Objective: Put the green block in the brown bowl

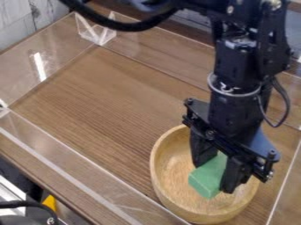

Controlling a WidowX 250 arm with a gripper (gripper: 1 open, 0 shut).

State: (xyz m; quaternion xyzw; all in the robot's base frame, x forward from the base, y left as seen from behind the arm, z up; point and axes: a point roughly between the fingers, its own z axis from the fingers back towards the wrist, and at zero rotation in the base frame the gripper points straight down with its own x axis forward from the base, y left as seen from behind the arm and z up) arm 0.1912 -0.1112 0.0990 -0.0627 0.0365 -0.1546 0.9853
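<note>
The green block [209, 179] hangs inside the brown bowl [165, 165], held between the black fingers of my gripper [223, 171], which is shut on it and points straight down. The block's lower end sits low over the bowl's floor; whether it touches I cannot tell. The bowl stands on the wooden table near the front right, and the arm hides its right rim.
The wooden table top [106, 97] is ringed by a clear plastic wall [59, 176] along the front and left. A clear fixture [94, 33] stands at the back left. A black cable [129, 19] arcs across the top.
</note>
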